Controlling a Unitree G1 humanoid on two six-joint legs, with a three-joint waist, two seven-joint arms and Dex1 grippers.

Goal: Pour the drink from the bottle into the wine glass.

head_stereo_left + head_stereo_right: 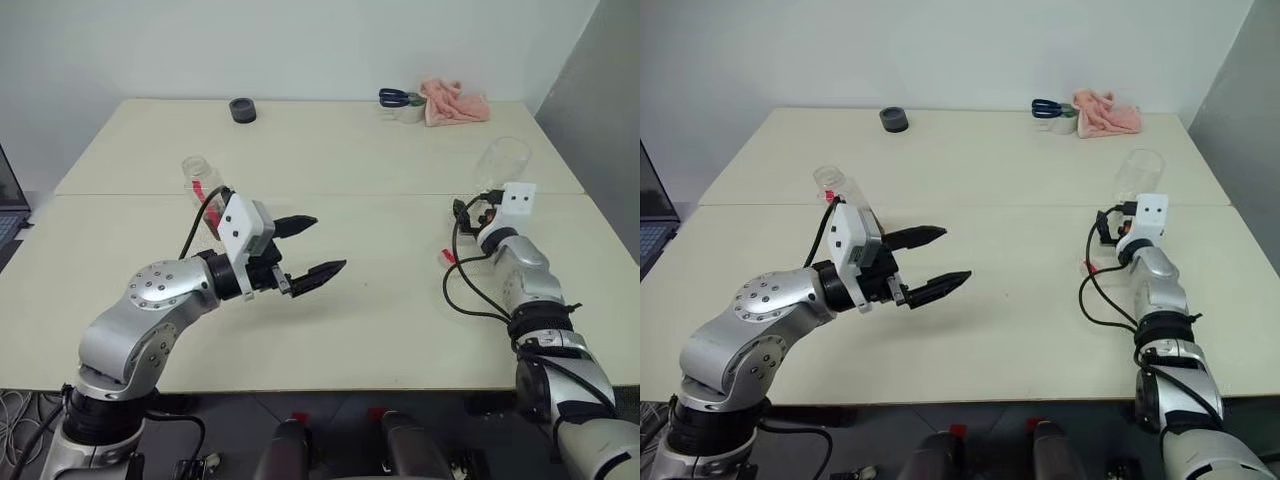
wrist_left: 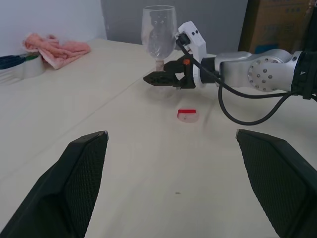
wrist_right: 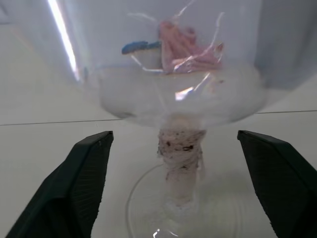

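The wine glass (image 1: 501, 160) stands upright and looks empty on the right side of the table (image 1: 380, 320), its stem (image 3: 181, 148) wrapped in whitish tape. My right gripper (image 3: 174, 134) is level at the stem, open, with one finger on each side and a gap to both. The clear bottle (image 1: 197, 176) with a red label strip stands at the left, just behind my left gripper (image 1: 329, 243), which hovers open and empty above the table. A red-and-white cap (image 2: 187, 115) lies on the table near the right gripper. The drink is hidden.
A dark tape roll (image 1: 242, 110) sits at the far left edge. A pink cloth (image 1: 455, 103) and blue-handled scissors (image 1: 400, 97) lie at the far right. A laptop (image 1: 8, 205) stands off the table's left. A black cable (image 1: 465, 290) loops beside my right forearm.
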